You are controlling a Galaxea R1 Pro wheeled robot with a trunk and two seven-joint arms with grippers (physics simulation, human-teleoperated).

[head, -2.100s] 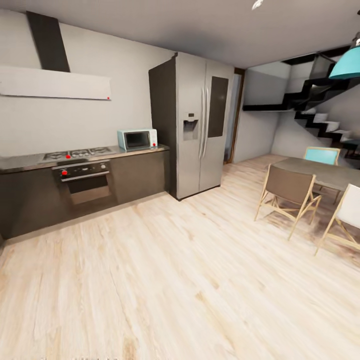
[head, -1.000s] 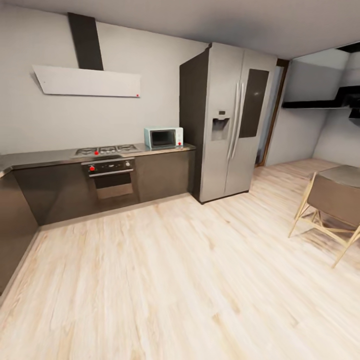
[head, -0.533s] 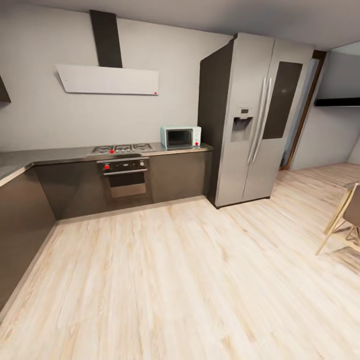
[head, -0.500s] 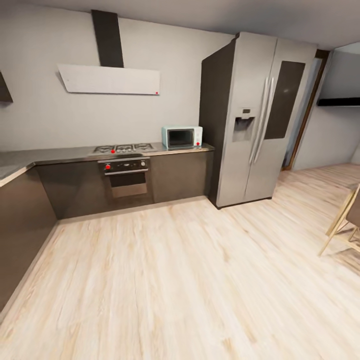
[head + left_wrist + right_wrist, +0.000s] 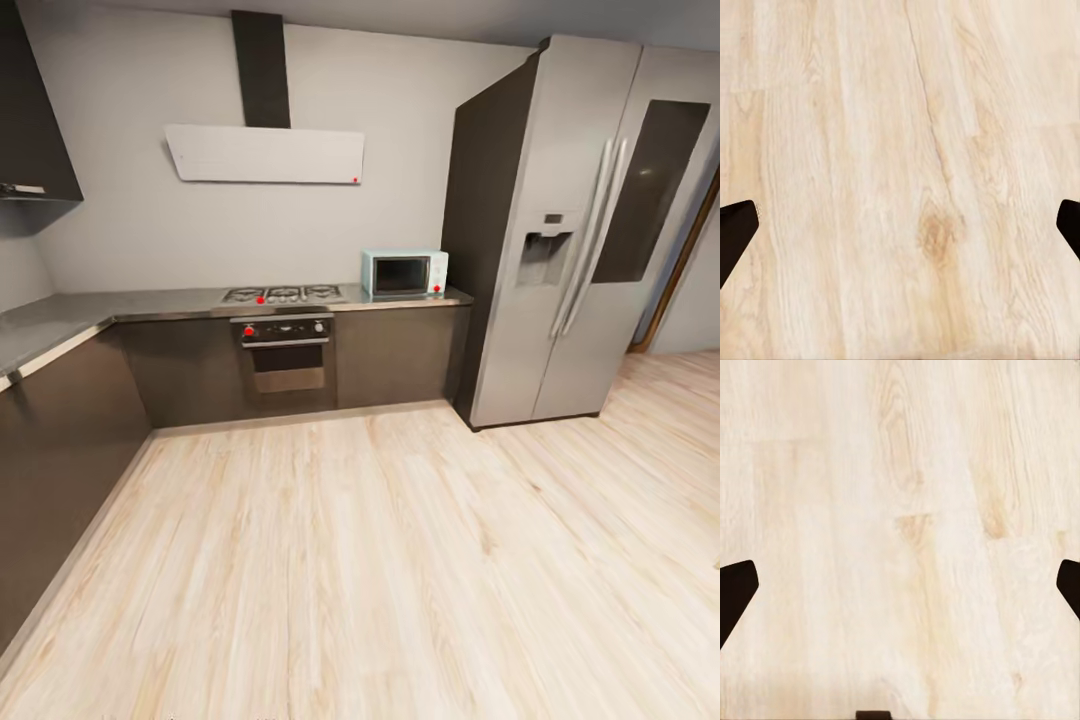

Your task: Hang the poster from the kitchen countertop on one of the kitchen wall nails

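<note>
Kitchen countertop (grey) by fridge; grippers spread.

I see a long grey L-shaped bench on dark cabinets, carrying a pale-blue boxy microwave beside a built-in gas hob; below me spreads light wooden plank floor.

Pale wood-plank floor; light-grey wall far; dark base cabinets with built-in oven; tall silver double-door refrigerator right; white angled extractor hood.
</note>
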